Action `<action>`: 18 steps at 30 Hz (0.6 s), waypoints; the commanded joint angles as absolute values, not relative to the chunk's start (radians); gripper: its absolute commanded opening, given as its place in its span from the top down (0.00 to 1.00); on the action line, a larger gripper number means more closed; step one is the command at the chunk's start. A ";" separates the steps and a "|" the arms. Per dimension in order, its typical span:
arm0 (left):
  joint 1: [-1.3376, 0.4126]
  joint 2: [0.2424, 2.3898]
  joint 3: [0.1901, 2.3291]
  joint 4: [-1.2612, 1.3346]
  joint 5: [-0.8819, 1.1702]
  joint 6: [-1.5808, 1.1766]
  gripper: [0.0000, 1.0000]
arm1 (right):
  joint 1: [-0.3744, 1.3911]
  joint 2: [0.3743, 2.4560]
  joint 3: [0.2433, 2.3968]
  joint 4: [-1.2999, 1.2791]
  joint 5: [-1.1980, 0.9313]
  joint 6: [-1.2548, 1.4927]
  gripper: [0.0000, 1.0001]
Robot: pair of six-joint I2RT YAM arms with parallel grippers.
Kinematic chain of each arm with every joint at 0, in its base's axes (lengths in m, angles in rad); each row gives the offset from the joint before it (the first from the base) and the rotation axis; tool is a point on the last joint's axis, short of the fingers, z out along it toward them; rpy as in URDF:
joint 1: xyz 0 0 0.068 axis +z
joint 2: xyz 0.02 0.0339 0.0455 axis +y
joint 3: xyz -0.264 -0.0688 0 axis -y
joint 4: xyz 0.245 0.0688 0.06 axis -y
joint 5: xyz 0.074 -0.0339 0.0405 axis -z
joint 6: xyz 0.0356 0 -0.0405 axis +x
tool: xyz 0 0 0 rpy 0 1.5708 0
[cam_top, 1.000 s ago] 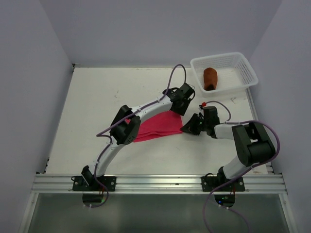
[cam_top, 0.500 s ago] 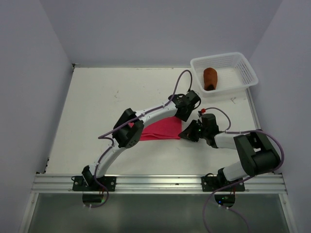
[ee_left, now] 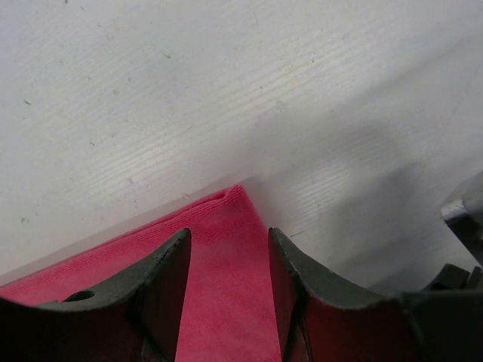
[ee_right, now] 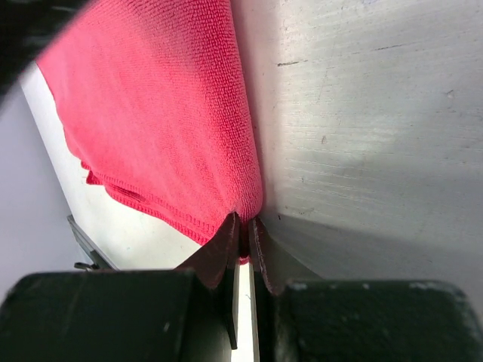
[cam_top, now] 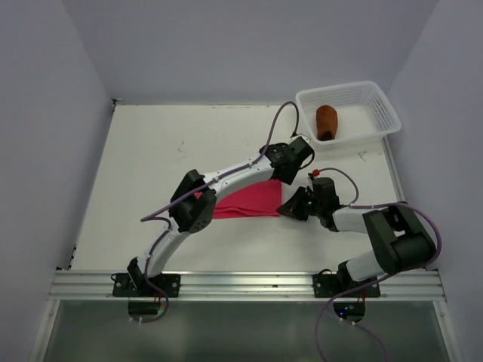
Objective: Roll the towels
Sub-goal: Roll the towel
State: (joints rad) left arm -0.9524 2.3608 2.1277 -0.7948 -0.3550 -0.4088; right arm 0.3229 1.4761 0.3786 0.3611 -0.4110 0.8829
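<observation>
The bright pink towel [cam_top: 245, 202] lies flat mid-table, partly under the left arm. My left gripper [cam_top: 287, 172] is open just over its far right corner; in the left wrist view the jaws [ee_left: 229, 249] straddle the pink towel [ee_left: 225, 302] without pinching it. My right gripper [cam_top: 290, 207] is shut on the towel's near right corner, and the right wrist view shows the fingertips [ee_right: 243, 226] clamped on a fold of the pink towel [ee_right: 166, 98]. The rust-brown towel [cam_top: 326, 122] sits rolled in the basket.
The white mesh basket [cam_top: 377, 105] stands at the back right corner of the table. Grey walls close in the left, back and right sides. A metal rail [cam_top: 241, 285] with both arm bases runs along the near edge.
The left gripper has risen a little. The right gripper has moved a little nearer and left, still holding the corner; the towel's right end looks narrower.
</observation>
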 commanded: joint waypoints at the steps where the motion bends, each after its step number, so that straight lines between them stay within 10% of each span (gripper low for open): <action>1: -0.971 2.266 2.106 -0.778 -0.391 -0.439 0.51 | 0.331 1.493 0.348 0.327 -0.362 0.870 1.00; 18: -0.980 2.289 1.983 -0.643 -0.293 -0.505 0.51 | 0.331 1.483 0.334 0.305 -0.353 0.847 1.00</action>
State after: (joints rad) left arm -0.9768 2.2875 1.9816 -0.7059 -0.2916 -0.4881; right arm 0.3229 1.4761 0.3695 0.3779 -0.4107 0.8818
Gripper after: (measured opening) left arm 0.488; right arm 0.076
